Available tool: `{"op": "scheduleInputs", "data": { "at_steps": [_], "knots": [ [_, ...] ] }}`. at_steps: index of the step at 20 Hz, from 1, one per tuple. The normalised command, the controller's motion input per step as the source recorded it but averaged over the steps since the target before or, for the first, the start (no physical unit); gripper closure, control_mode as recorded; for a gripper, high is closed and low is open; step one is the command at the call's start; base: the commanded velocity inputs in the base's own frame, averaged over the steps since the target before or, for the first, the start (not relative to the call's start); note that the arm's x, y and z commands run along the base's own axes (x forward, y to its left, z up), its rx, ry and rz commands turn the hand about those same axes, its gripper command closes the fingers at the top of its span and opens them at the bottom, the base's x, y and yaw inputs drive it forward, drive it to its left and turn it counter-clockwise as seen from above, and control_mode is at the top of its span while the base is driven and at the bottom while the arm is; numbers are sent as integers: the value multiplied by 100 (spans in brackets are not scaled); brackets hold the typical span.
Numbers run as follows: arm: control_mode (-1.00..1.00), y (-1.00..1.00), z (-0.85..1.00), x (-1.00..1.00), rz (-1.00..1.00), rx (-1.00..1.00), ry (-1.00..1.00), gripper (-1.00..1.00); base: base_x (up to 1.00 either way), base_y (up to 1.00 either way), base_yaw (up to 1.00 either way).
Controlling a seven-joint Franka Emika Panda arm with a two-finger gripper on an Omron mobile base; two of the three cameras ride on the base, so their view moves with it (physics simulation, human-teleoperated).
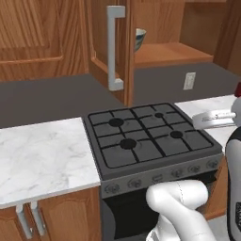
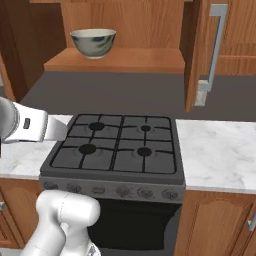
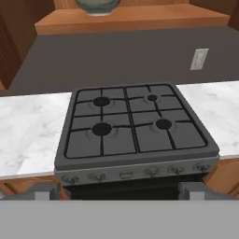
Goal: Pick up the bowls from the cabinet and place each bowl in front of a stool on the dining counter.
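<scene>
Nearest the hand camera, the two dark finger tips of the two-finger gripper (image 3: pixel 119 190) stand at the bottom corners of the hand view, far apart, with nothing between them; the jaws are fully spread and empty. Directly ahead of the gripper is the dark grey four-burner gas stove (image 3: pixel 135 128), which serves as the landmark for all positions below. White marble worktops with grey veining (image 2: pixel 217 152) flank the stove on both sides, touching its edges. Below the stove top, a row of control knobs (image 2: pixel 120 191) runs along the front panel. Behind the stove rises a dark grey back wall carrying a white wall socket (image 3: pixel 199 59), offset toward the stove's right rear corner. Above and behind the stove hangs the warm brown wooden wall cabinet (image 2: pixel 120 60) with a plain open shelf. The pale cream-green ceramic bowl with dark smudged markings (image 2: pixel 93 42) sits upright on that shelf, rim facing up, above the stove's left rear burner; being round, it has no long axis. Its interior cannot be seen well enough to report contents. The cabinet door (image 1: pixel 110 49) stands swung open above the stove's right side in the right base view, edge toward the robot, its long grey bar handle (image 1: pixel 114 47) running vertically.
</scene>
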Motion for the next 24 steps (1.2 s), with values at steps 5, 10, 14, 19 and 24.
{"op": "scheduleInputs", "data": {
  "at_steps": [5, 10, 14, 19, 24],
  "knots": [
    [100, 0, 0, 0, 0, 0, 0, -100, 62, -38, 3],
    [100, 0, 0, 0, 0, 0, 0, -100, 52, -36, 8],
    [100, 0, 0, 0, 0, 0, 0, -100, 39, -13, 7],
    [100, 0, 0, 0, 0, 0, 0, -100, 5, -1, 2],
    [-100, -4, 2, 0, 0, 3, 0, -100, 0, 0, 0]
  ]
}}
